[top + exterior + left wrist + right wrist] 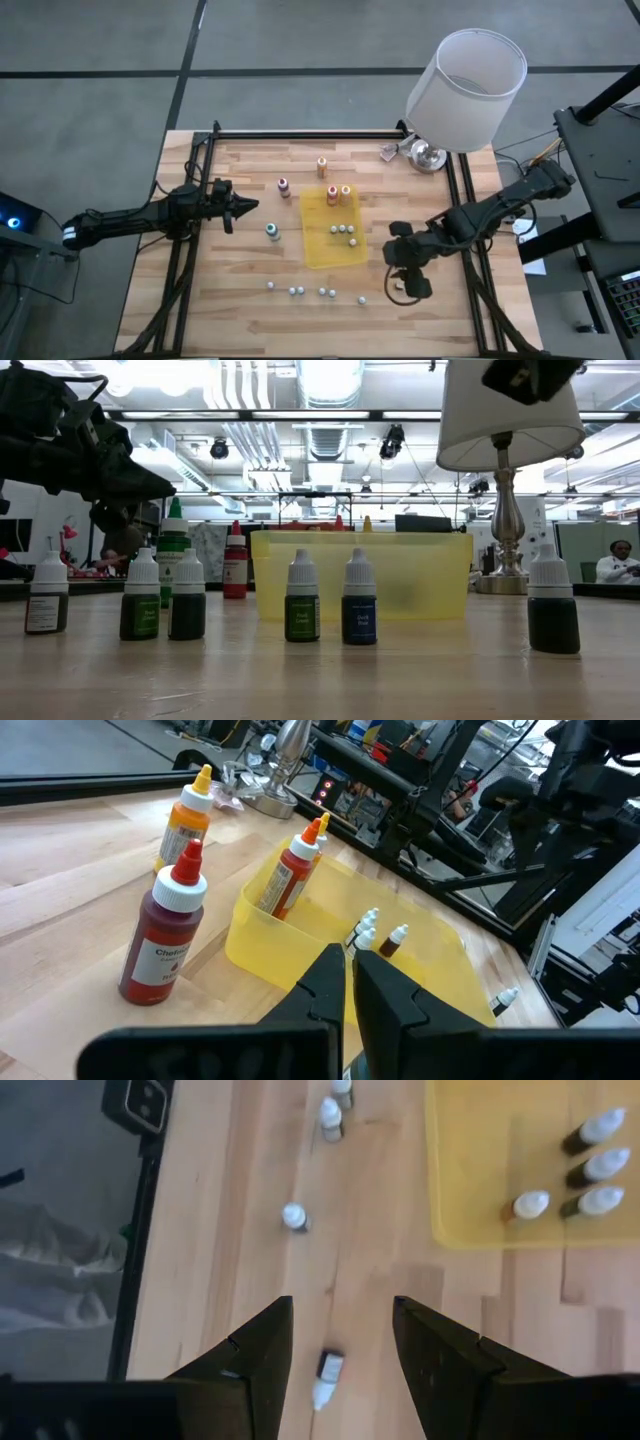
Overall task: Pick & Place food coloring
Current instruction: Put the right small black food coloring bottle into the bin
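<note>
A small white-capped bottle (325, 1377) lies on its side on the bare wood, apart from the yellow tray (480, 1180), and it looks like the one being gone for. To take it well, the right gripper (342, 1305) should come straight down with one finger on each side of the bottle's body, not its cap. It should first turn at the wrist so the fingers close across the bottle's short width, and centre itself so a closing finger does not roll the bottle away. A lying bottle will likely roll at a nudge, so the close should be slow and low, near the wood

That gripper hangs above the bottle with its jaws partly open and nothing between them. The bottle shows in the gap below them, nearer one finger than the other, and not touched

More small bottles (590, 1165) stand in the tray. Others (300, 291) stand in a loose row on the table's near side. Of the bigger ones, an orange one (322, 166), a dark red one (284, 187) and a teal one (272, 232) stand on the wood beside the tray, and two (338, 194) stand inside it

The left gripper (245, 207) waits over the table's left part, jaws closed on nothing, pointing toward the tray
</note>
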Robot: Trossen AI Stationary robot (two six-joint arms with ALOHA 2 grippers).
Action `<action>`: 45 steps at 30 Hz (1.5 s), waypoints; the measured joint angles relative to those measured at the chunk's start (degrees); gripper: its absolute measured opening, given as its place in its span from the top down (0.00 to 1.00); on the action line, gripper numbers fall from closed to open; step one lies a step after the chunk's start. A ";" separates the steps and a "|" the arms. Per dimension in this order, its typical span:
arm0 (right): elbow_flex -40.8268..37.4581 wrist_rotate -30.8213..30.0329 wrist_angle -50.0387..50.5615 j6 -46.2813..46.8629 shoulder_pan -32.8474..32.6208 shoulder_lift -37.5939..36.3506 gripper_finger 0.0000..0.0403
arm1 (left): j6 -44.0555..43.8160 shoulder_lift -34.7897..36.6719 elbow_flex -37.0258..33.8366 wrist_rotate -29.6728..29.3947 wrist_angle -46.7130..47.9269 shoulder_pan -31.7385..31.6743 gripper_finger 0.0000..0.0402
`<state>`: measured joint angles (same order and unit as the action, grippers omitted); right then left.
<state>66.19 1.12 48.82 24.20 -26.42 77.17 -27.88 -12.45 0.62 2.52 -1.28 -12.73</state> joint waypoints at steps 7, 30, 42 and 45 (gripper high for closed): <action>-3.04 -1.01 -0.86 5.63 -2.12 -1.17 0.59 | 0.00 0.00 0.00 0.02 0.00 0.00 1.00; 8.98 -0.67 -4.23 -1.33 -3.45 10.79 0.59 | 0.00 -0.11 0.00 0.01 -0.04 0.02 1.00; 16.27 0.13 -3.95 -5.14 -3.45 22.14 0.59 | 0.00 -0.13 0.00 0.02 -0.02 0.02 1.00; 16.24 0.26 -4.00 -4.56 -3.45 24.37 0.59 | 0.00 -0.13 0.00 0.02 -0.02 0.01 1.00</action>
<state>82.44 1.38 44.82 19.64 -29.87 101.53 -27.88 -12.58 0.62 2.55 -1.30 -12.72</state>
